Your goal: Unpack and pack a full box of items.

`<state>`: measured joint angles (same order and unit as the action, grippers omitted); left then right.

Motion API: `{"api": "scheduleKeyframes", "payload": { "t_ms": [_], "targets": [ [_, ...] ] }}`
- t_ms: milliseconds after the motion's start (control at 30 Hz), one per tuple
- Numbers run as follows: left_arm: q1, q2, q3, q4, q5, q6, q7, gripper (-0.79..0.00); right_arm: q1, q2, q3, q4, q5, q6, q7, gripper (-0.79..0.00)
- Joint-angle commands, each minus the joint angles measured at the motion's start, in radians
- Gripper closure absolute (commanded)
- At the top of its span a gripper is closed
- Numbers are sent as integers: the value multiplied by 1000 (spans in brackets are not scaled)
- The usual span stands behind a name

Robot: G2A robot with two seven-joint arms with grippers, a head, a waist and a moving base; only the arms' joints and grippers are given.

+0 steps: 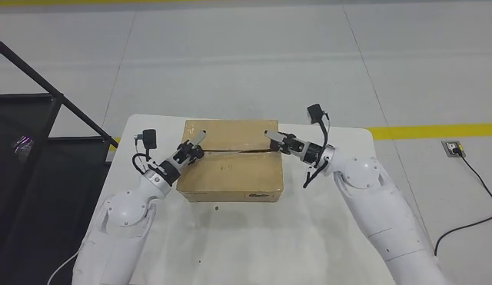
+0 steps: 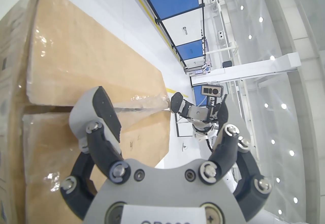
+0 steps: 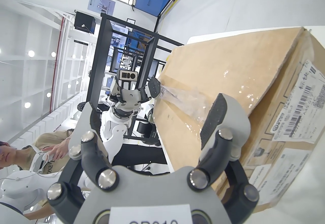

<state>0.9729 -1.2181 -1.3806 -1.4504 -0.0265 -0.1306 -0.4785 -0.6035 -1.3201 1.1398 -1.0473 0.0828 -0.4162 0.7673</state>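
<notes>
A brown cardboard box (image 1: 231,162) lies on the white table, its top flaps closed with a dark seam running across the middle. Crinkled clear tape (image 2: 142,104) (image 3: 185,100) covers that seam. My left gripper (image 1: 192,145) (image 2: 165,118) is open at the box's left end, one finger (image 2: 105,110) over the seam and the other raised in the air above the box. My right gripper (image 1: 278,140) (image 3: 152,123) is open at the opposite end, one finger (image 3: 215,118) resting over the tape. Nothing is held by either. The box's contents are hidden.
The white table (image 1: 330,231) has bare room in front of the box and on both sides. A black frame (image 1: 31,154) stands off the table's left edge. Shipping labels (image 3: 299,108) cover the box's end wall.
</notes>
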Motion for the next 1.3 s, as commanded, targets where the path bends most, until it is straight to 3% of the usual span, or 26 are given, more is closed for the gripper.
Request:
{"api": "scheduleKeyframes", "payload": {
  "t_ms": [0, 333, 533, 733, 900, 1267],
  "targets": [
    [-4, 0, 3, 6, -1, -1, 1, -785, -10, 3, 5, -28, -2, 1, 2, -785],
    [3, 2, -8, -4, -26, -12, -8, -785, -23, 5, 5, -71, -18, 20, -13, -785],
    [4, 3, -15, -6, -42, -18, -11, -785, -2, -14, -32, -103, 92, 88, -27, -785],
    [10, 5, -23, -14, -55, -24, -8, -785, 99, -57, -143, 18, 147, 192, -16, -785],
    [15, 7, -34, -20, -68, -28, -12, -785, 175, -93, -195, 158, 182, 214, -72, -785],
    [34, 15, -82, -23, -96, -40, 3, -785, 232, -119, -233, 275, 169, 214, -4, -785]
  ]
}}
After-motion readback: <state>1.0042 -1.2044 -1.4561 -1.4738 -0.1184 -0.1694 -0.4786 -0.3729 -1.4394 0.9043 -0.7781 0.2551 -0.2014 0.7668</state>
